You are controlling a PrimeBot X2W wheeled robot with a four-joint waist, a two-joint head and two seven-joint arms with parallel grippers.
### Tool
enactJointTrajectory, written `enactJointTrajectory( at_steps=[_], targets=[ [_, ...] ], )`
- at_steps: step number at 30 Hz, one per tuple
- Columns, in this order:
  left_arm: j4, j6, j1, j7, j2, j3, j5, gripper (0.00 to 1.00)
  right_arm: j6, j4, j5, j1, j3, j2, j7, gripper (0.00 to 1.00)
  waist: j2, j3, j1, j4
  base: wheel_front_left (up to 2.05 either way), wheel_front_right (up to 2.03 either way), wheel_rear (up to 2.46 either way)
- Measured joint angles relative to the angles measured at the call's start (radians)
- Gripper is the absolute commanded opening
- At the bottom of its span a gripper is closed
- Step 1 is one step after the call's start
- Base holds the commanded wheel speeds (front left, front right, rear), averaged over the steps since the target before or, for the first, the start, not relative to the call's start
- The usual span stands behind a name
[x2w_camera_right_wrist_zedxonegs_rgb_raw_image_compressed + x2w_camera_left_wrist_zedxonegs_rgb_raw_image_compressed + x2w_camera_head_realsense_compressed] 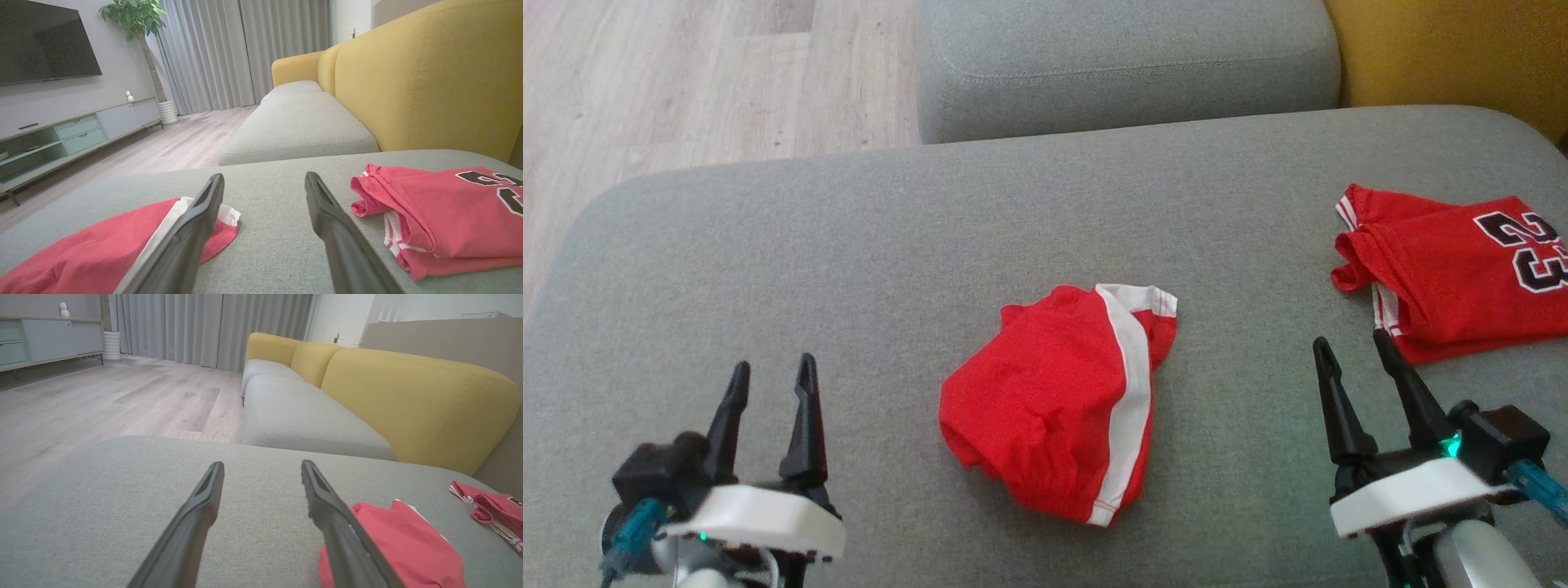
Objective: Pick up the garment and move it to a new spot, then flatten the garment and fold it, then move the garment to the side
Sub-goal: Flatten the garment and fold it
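While both pairs of jaws stand spread wide and empty over the grey cushion [849, 237], nothing of the task looks begun. The red shorts [1054, 400], with a white stripe down one side, lie in a crumpled heap between the two pairs. They are off to the right of the left jaws, about level with their tips, and off to the left of the right jaws, apart from both. From the left wrist the heap sits low and close, just beside the right-hand finger. From the right wrist it spreads under and beside the left-hand finger.

A red jersey [1462, 278] numbered 23 lies folded just ahead and to the right of the right jaws. Its near edge is very close to their tips; whether they touch I cannot tell. That is the first hazard, I judge: a reach by the right jaws that swings outward could catch the jersey's hem and drag it out of its fold.

The second hazard is the heap itself. Its layers are bunched, so jaws closing on the top may take only one layer and leave the shorts dangling twisted, hard to flatten afterwards. Coming down too deep risks pinching the soft cushion cover along with the cloth. With both pairs reaching for one small heap, the fingers could also meet.
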Motion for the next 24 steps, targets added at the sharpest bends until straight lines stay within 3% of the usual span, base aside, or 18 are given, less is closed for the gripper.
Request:
enactJointTrajectory(
  at_steps=[10, 24],
  targets=[
    [0.013, -0.071, 0.009, 0.0, -0.064, 0.069, 0.076, 1.0, 0.0, -0.014, 0.0, -0.001, 0.0, -0.001, 0.014, 1.0, 0.0, -0.003, 0.0, -0.001, 0.0, 0.0, 0.0],
    [0.054, -0.128, 0.009, 0.0, -0.114, 0.099, 0.123, 1.0, 0.0, -0.014, 0.0, -0.001, 0.002, -0.001, 0.024, 1.0, 0.0, -0.003, 0.0, -0.003, 0.0, 0.0, 0.0]
  ],
)
